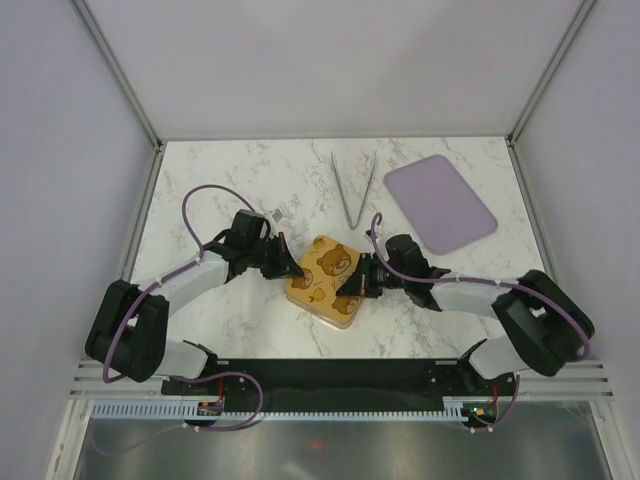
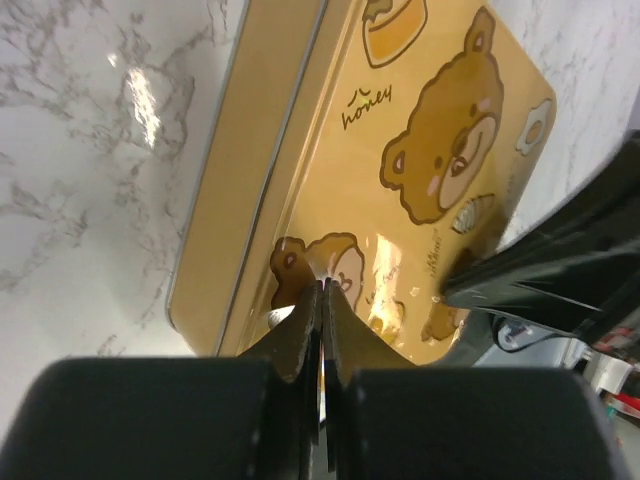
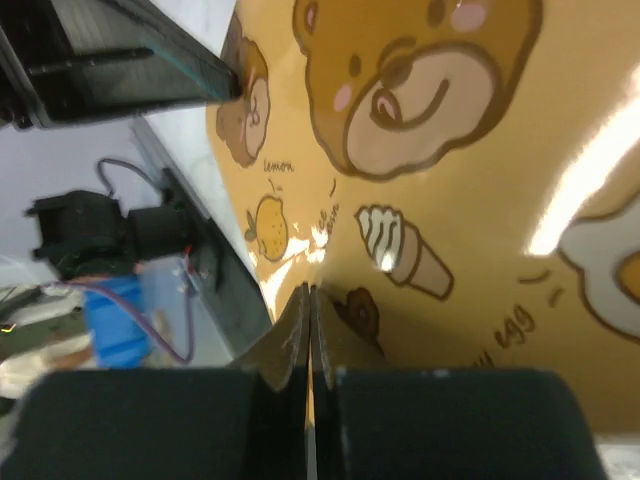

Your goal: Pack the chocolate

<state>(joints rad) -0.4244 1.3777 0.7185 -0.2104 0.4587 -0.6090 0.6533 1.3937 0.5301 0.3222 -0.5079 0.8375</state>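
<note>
left end effector point(image 2: 322, 290): clamped tight with nothing in it, tips down on the glossy yellow bear-printed tin lid point(image 1: 325, 265), by its left edge
right end effector point(image 3: 308, 292): same deal, pinched together and empty, tips on the lid's near right corner
writing on lid: "honey", "lemon", "egg"
chocolate: can't see any, lid is on
white marble tabletop point(image 1: 250, 180): tin sits between both arms

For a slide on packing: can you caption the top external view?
Left gripper and right gripper, both shut, at opposite sides of the bear-printed lid; tweezers and lilac mat behind.
</note>
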